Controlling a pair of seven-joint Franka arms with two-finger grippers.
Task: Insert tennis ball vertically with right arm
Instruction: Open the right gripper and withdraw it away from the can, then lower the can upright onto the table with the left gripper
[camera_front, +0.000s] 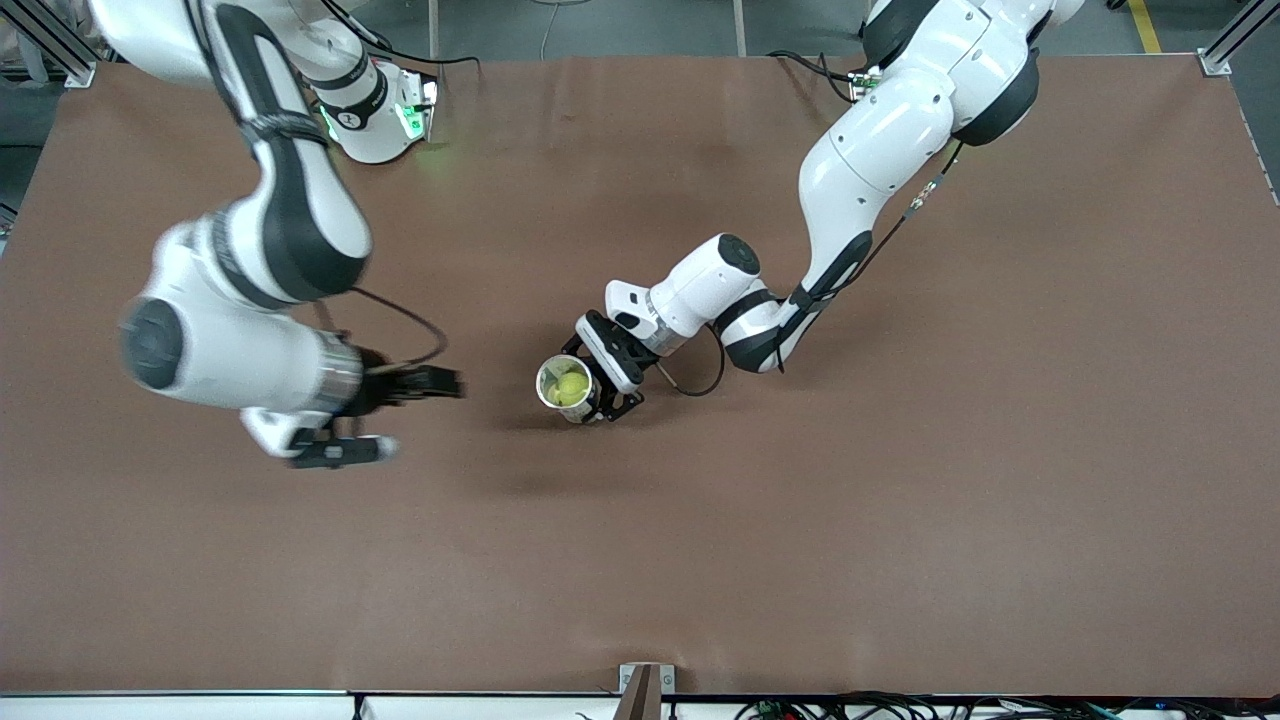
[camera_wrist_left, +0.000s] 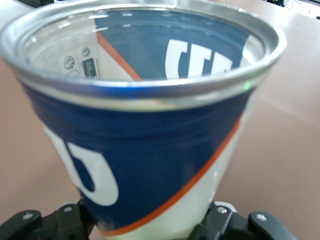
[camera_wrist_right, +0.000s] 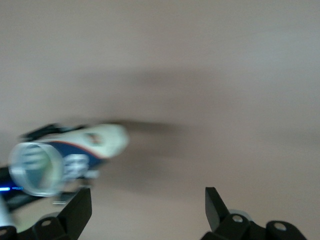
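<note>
Brown bench (camera_front: 900, 500) carries everything; near its middle we see the left gripper (camera_front: 600, 385) clamped on the upright can (camera_front: 565, 388), tennis ball (camera_front: 570, 386) already inside; right gripper (camera_front: 385, 415) hangs wide open, empty, toward its own end; insertion looks done.

A wide brown counter (camera_front: 900, 520) carries the scene. One upright can (camera_front: 566, 388) with a metal rim stands near its middle, toward the right arm's end, a yellow-green ball (camera_front: 571, 386) inside.
</note>
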